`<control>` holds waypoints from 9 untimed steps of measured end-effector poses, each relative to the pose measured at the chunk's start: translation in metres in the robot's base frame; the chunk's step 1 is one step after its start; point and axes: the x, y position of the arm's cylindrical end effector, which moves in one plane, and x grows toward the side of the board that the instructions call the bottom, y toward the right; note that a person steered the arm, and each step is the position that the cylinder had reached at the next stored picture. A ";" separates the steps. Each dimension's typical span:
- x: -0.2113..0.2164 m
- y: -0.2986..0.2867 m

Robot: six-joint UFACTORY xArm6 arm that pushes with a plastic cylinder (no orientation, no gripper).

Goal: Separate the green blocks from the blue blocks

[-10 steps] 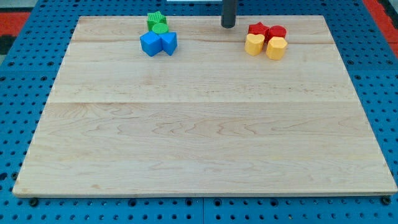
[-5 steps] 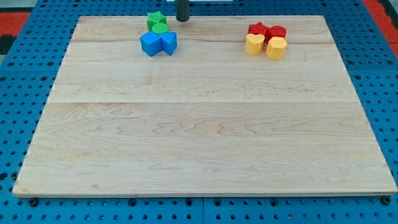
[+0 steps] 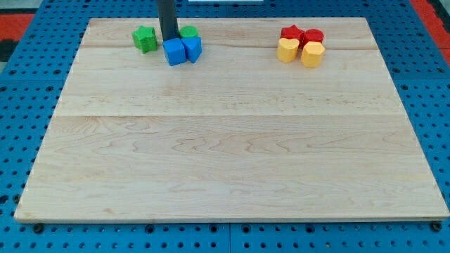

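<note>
Near board's top edge (image 3: 225, 19), my tip (image 3: 169, 39).

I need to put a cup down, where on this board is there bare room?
Everything below the blue blocks and yellow blocks is bare. Crowded: top edge, where my tip stands between the green blocks.

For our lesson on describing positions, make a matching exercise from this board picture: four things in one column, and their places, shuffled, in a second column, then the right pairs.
Things:
1. green star block
2. green round block
3. my tip
4. yellow blocks

Places:
A. just behind the blue blocks, partly hidden
B. near the view's top right, in front of the red blocks
C. alone, furthest toward the view's left
D. between the two green blocks, at the blue blocks' back edge

Pairs: 1-C, 2-A, 3-D, 4-B
</note>
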 end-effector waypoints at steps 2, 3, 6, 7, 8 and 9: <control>-0.007 0.014; -0.007 0.040; -0.012 0.085; -0.012 0.087; -0.012 0.087; -0.012 0.087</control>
